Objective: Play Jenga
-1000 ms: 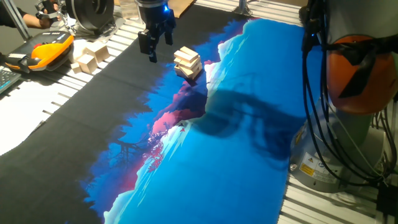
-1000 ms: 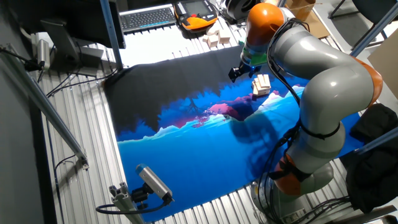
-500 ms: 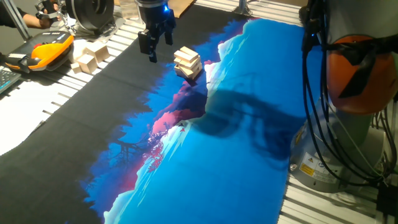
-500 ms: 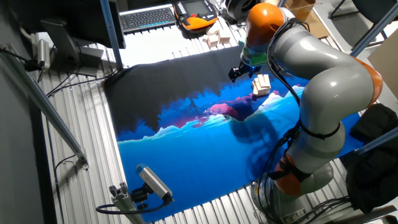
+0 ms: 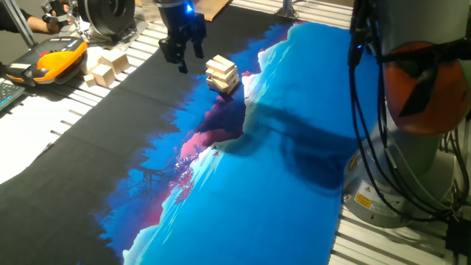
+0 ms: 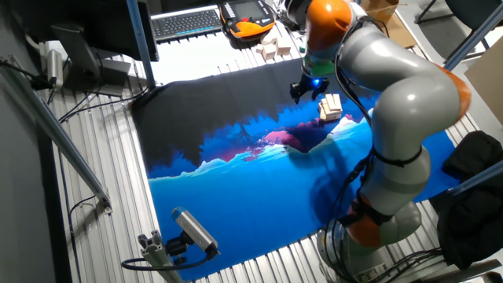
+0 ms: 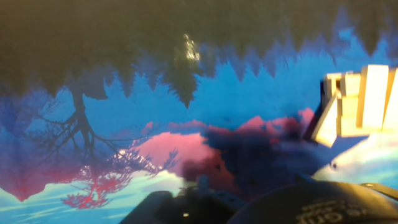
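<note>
The Jenga tower (image 5: 222, 76) is a small stack of pale wooden blocks in crosswise layers, standing on the printed mat where black meets blue. It shows too in the other fixed view (image 6: 330, 108) and at the right edge of the hand view (image 7: 357, 106). My gripper (image 5: 181, 57) hangs well above the mat, to the left of the tower and apart from it. Its dark fingers (image 5: 182, 65) are spread with nothing between them. From the other side my gripper (image 6: 303, 90) sits just left of the tower. The fingers are at the bottom of the hand view.
Chunky pale wooden cubes (image 5: 107, 68) lie grouped off the mat at the back left, also visible as cubes (image 6: 275, 49). An orange pendant (image 5: 55, 59) and a keyboard (image 6: 185, 22) lie beyond them. The robot base (image 5: 427, 110) with cables stands at the right.
The gripper has dropped slightly, and the arm's elbow has swung. The tower has not moved.
</note>
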Tool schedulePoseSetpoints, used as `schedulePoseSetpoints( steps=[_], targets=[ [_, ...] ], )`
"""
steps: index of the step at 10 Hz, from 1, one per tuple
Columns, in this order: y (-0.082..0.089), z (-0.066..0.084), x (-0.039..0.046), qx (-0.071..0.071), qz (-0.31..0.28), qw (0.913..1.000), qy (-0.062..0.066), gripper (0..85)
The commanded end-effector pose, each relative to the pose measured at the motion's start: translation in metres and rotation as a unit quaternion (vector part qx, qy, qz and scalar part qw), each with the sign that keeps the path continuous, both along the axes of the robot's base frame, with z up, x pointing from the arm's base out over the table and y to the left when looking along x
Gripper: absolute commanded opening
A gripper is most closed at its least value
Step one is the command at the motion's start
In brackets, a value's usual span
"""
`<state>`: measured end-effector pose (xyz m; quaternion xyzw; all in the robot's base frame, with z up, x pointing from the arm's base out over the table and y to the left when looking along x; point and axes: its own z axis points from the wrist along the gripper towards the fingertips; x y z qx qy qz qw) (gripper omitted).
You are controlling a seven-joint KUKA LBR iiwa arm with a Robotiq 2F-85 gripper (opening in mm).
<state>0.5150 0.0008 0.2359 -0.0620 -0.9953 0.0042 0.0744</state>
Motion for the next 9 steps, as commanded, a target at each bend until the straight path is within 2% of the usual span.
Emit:
schedulePoseSetpoints(
  steps=[1,9],
  targets=[
    [-0.0001,-0.0001,0.0,0.0,0.0,1.0,0.004,0.0],
    [0.0,-0.0001,-0.0006,0.0,-0.011,0.9999,-0.001,0.0]
  ],
)
